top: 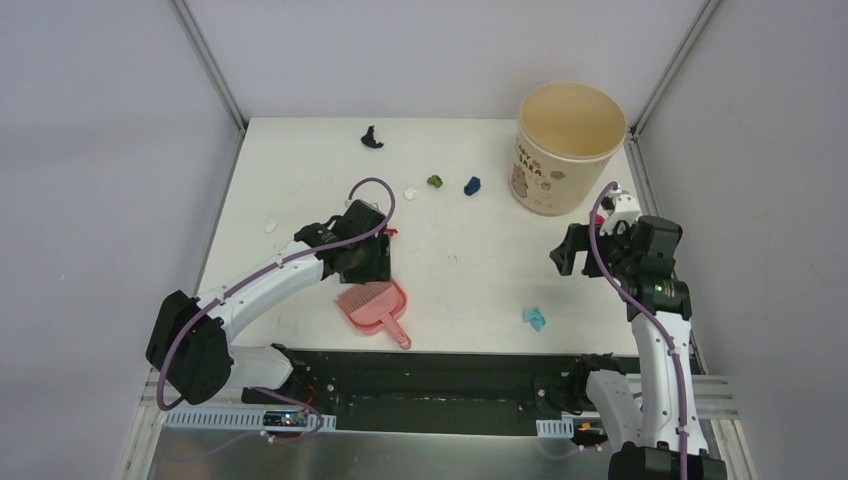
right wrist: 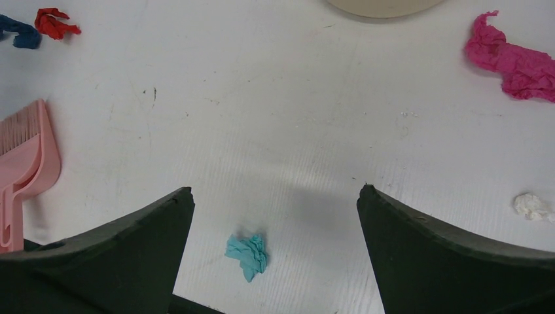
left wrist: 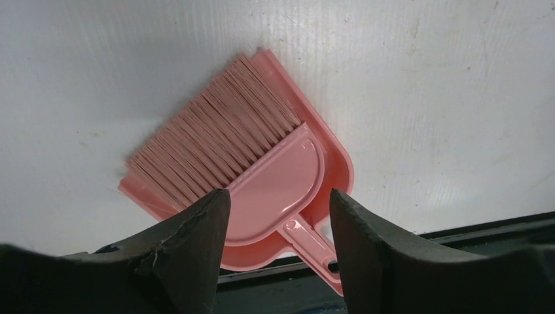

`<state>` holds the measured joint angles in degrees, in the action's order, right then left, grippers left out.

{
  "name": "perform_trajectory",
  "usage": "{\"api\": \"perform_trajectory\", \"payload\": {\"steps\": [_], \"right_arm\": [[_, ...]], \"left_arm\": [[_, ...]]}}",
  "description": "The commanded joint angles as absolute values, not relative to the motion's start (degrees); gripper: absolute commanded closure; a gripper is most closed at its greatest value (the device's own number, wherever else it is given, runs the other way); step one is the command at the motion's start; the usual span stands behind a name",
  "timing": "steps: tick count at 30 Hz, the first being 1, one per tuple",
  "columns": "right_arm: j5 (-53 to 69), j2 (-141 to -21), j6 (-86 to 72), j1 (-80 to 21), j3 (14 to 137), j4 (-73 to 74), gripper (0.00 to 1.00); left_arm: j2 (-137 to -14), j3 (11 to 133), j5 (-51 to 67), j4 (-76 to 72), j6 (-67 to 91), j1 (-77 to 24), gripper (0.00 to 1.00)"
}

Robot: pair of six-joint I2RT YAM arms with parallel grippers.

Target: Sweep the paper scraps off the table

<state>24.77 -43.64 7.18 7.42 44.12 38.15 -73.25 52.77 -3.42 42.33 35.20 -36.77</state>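
Fetching the pink plastic brush (left wrist: 222, 147) nested in the pink plastic dustpan (left wrist: 335, 160) is judged the step: left gripper (left wrist: 280, 196) above it, fingers apart, empty; right gripper (right wrist: 275, 193) wide, empty. Small crumpled paper scraps (top: 473, 185) dot the white flat table (top: 460, 270). A centred grasp on the brush is needed next.

Glossy plastic dustpan (left wrist: 338, 171); matt table (left wrist: 425, 98)

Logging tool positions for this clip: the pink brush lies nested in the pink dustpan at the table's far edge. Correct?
Not the far edge. The pink brush lies nested in the pink dustpan at the table's near edge; the top external view shows it.
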Motion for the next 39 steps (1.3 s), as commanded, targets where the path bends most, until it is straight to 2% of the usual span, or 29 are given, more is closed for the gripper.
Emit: {"api": "perform_trajectory", "payload": {"steps": [1,6,9,15,23,29,39], "right_arm": [[26.8,-43.9,8.8,7.9,44.0,36.3,0.0],[26.7,-44.3,9.3,7.9,44.0,36.4,0.0],[26.6,-44.3,9.5,7.9,44.0,36.5,0.0],[26.8,-44.5,9.8,7.9,43.9,36.5,0.0],[26.8,-44.9,9.9,7.9,44.0,36.5,0.0],[26.9,-44.8,10.0,7.9,43.9,36.5,0.0],[26.9,-44.9,10.1,7.9,43.9,36.5,0.0]], "left_arm": [[-76.0,53.7,-5.4,41.5,37.3,-37.0,0.42],[-81.1,53.6,-5.0,39.4,37.8,-37.0,0.43],[-82.5,53.6,-4.7,38.4,36.9,-37.0,0.48],[-78.1,53.9,-0.2,40.2,37.3,-37.1,0.52],[-66.6,48.4,-3.6,46.4,41.2,-37.2,0.48],[-66.3,46.3,-3.4,49.7,42.2,-37.2,0.36],[-71.8,44.6,-4.0,44.7,43.0,-37.2,0.33]]}}
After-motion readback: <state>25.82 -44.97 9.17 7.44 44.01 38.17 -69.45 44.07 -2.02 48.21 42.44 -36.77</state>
